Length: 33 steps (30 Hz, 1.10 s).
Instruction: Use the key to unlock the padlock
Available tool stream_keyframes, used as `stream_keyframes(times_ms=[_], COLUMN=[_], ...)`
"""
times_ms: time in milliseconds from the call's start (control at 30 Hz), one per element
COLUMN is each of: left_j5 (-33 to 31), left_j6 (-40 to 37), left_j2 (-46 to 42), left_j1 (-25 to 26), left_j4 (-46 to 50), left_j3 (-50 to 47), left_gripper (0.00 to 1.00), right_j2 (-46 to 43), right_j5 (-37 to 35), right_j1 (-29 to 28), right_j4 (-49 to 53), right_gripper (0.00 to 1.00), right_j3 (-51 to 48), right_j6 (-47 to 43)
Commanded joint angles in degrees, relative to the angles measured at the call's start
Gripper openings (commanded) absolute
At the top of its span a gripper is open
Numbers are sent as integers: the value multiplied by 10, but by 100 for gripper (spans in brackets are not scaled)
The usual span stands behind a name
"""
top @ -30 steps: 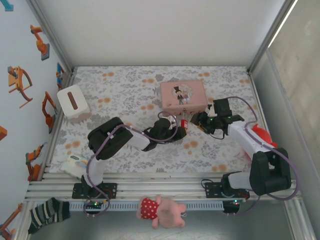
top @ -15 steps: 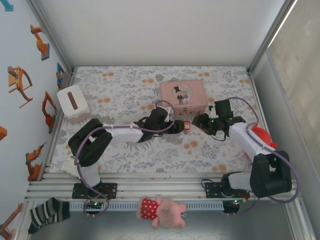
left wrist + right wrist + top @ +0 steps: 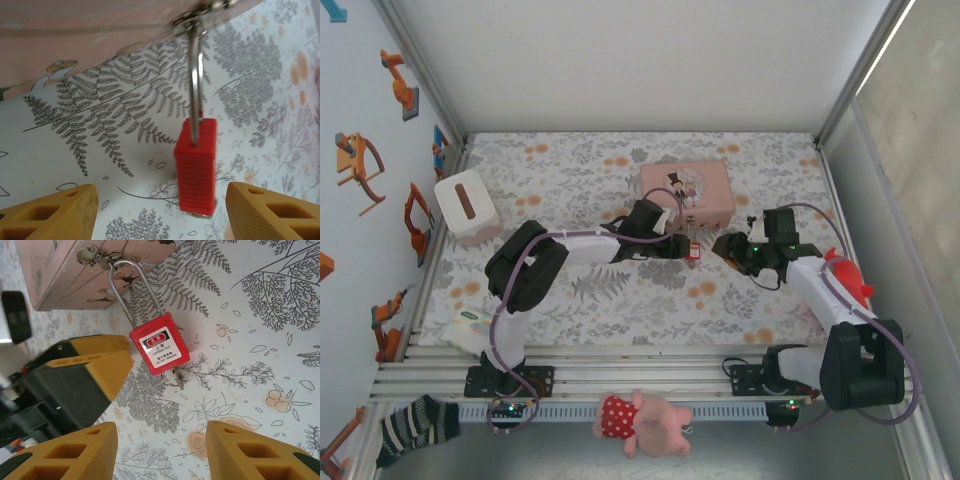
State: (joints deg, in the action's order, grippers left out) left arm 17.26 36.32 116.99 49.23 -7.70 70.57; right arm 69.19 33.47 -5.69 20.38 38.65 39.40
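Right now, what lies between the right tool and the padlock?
In the right wrist view, bare floral tablecloth lies between the right tool and the padlock, plus a small silvery piece, likely the key, at the padlock's underside.

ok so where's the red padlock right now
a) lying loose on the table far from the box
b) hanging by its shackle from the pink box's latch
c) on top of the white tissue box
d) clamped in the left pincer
b: the padlock has its shackle looped through the latch on the pink box, and the left pincer stands open, clear of it.
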Motion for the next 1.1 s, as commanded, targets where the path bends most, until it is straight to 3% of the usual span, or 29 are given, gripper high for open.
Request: stream_keyframes(times_ms=[0,300,1067], left_j5=[32,57,102], left_j6=[2,25,91], left_j2=[9,52,97], left_j1=[0,3,14], left_j4=[-4,-21,-60], left_j3=[25,74,105], left_gripper=[66,57,26], right_j2=[-5,2,3], right_j5=[73,106,131], right_j1=[39,98,127], right_j4=[-29,-32,-45], right_gripper=[47,46,46], right_j3=[-32,-57,-72], right_j6=[5,-9,-30])
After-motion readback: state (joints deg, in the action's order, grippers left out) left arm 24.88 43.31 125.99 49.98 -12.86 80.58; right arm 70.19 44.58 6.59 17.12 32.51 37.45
